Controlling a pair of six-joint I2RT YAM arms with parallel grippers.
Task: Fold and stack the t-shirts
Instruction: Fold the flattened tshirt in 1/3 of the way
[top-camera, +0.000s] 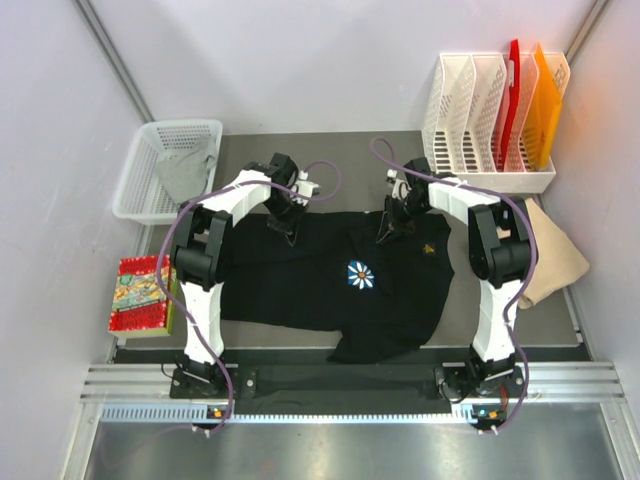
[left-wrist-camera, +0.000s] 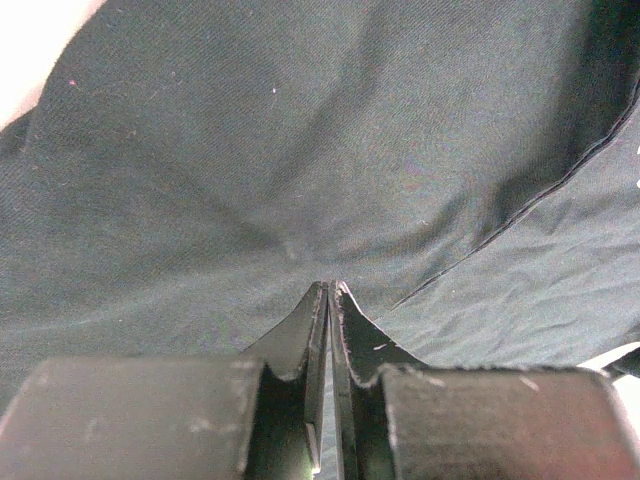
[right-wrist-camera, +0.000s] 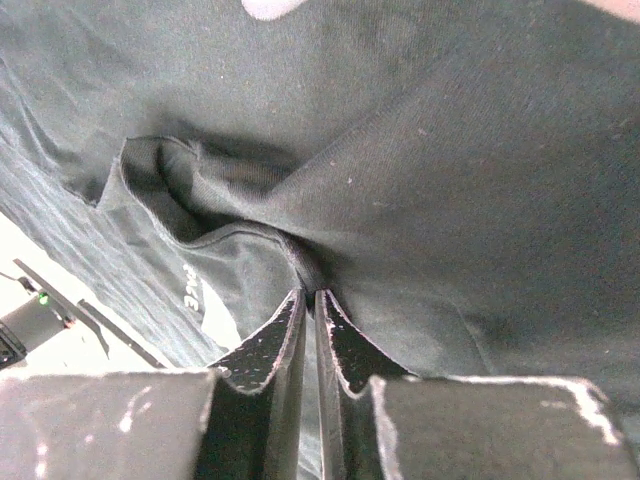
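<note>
FOLDING IN PROGRESS: A large black t-shirt (top-camera: 320, 290) lies spread across the middle of the bench (top-camera: 300, 145), its daisy print (top-camera: 361, 275) facing up. Both arms reach over it to its far edge. The left hand (left-wrist-camera: 329, 290) is closed, and the cloth puckers into its tips, so it appears to have a small pinch of the fabric. The right hand (right-wrist-camera: 310, 295) is closed on a bunched fold of the same shirt beside the collar (right-wrist-camera: 200, 235).

A grey t-shirt (top-camera: 185, 172) sits crumpled in the white basket (top-camera: 135, 190) at far left. A tan t-shirt (top-camera: 555, 260) lies at the right edge of the bench, well apart from the black one.

The shirt looks light and limp: it will likely sag and drape from wherever it is held, and may drag or bunch rather than slide cleanly. Two matched pinches on the far hem or shoulders, kept level and apart, seem the best grip for a straight fold. A shallow pinch of thin cloth could slip free.
</note>
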